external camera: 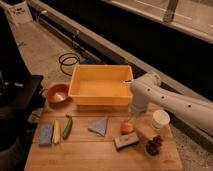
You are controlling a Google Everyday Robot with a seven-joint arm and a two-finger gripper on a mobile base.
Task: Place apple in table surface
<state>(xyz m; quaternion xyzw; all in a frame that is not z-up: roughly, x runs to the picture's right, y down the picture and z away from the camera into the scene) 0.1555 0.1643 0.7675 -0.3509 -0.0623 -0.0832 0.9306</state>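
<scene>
The apple [126, 127], small, round and orange-red, rests on the light brown slatted table surface [95, 152], right of centre. My gripper [132, 118] hangs at the end of the white arm [165, 97], which reaches in from the right. It sits just above and slightly right of the apple, very close to it. I cannot tell whether it touches the apple.
A big yellow-orange bin [100, 85] stands at the back of the table, with an orange-red bowl [57, 93] to its left. A blue sponge [46, 134], a green pepper [67, 126], a grey-blue cloth [100, 125], a tan block [126, 141], grapes [154, 145] and a white cup [160, 119] lie around.
</scene>
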